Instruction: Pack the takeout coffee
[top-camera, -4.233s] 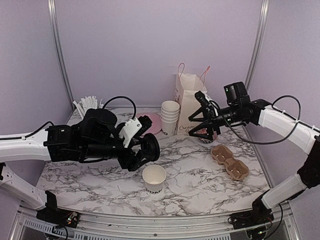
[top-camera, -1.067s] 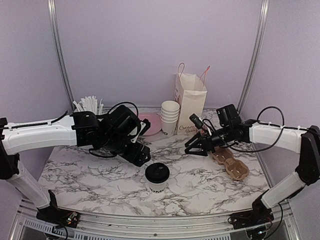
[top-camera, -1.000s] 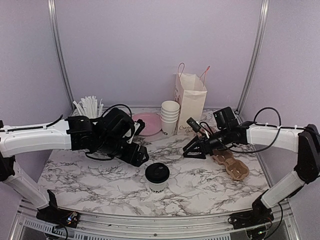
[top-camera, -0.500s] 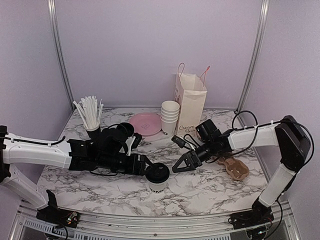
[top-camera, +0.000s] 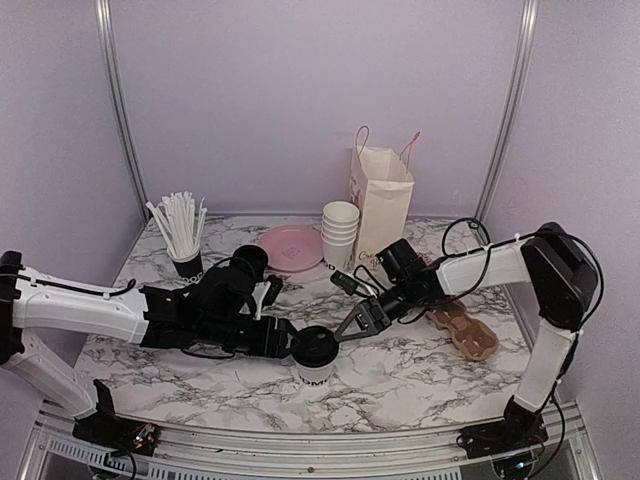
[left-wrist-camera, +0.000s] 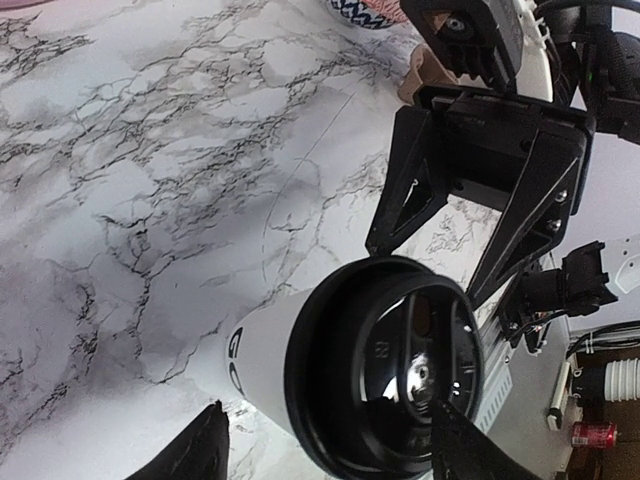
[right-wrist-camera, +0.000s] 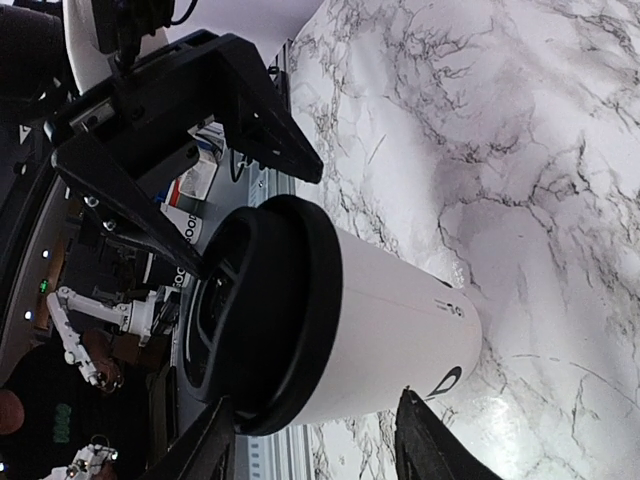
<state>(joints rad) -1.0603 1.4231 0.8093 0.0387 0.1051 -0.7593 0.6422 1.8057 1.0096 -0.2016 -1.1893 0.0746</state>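
The takeout coffee (top-camera: 314, 350) stands between the open left fingers (top-camera: 284, 340) at its 9 o'clock and the open right fingers (top-camera: 350, 318) at its 3 o'clock, contact unclear.

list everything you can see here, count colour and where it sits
takeout coffee: one, white cup with black lid, upright, front centre of the table
stacked cups: one stack, white, lidless, back centre
paper bag: one, cream with pink handles, back, just right of the stack
plate: one, pink, back, left of the stack
straw cup: one, black, filled with white straws, back left
cup carrier: one, brown cardboard, right side, partly behind the right arm
table: one, white marble pattern with dark veins
left pincer: one, black, fingers apart, at the coffee's left
right pincer: one, black, fingers apart, at the coffee's right
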